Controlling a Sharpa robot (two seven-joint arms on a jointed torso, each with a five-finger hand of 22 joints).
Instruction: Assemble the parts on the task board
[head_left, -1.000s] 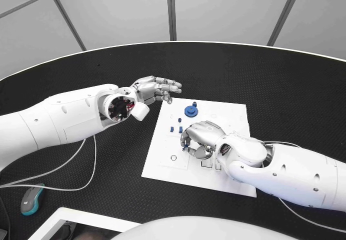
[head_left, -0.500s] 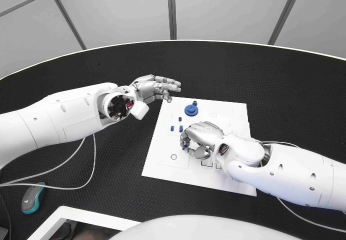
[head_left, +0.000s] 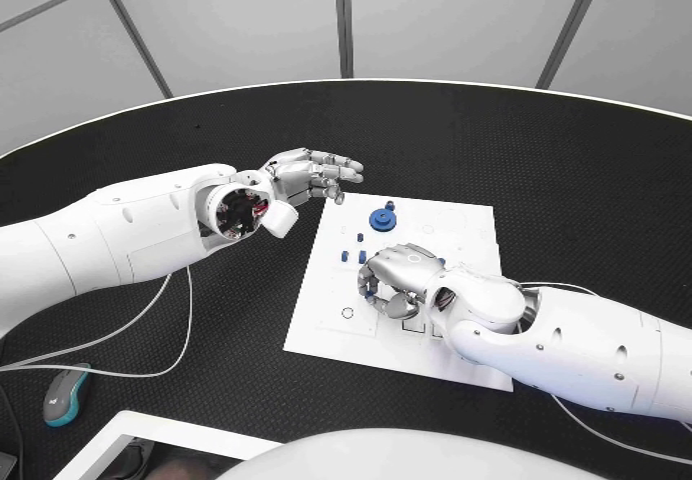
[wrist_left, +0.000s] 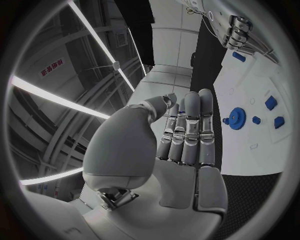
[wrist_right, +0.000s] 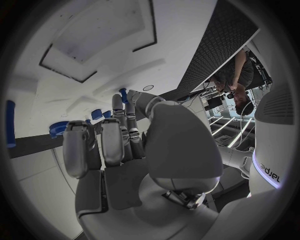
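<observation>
Your right hand (head_left: 400, 277) rests curled on the middle of the task board (head_left: 454, 225), pinching a small blue part (wrist_right: 123, 94) at its fingertips. Your left hand (head_left: 310, 177) hovers beside the board's far corner, fingers together and straight, holding nothing; the blue gear (head_left: 382, 219) sits nearby.

The round black table (head_left: 476, 140) has a pale rim, and behind it stand grey wall panels (head_left: 231, 45) split by dark seams. Long white light strips (wrist_left: 53, 97) cross what seems to be a dark ceiling. White cables (head_left: 159, 340) trail over the tabletop.
</observation>
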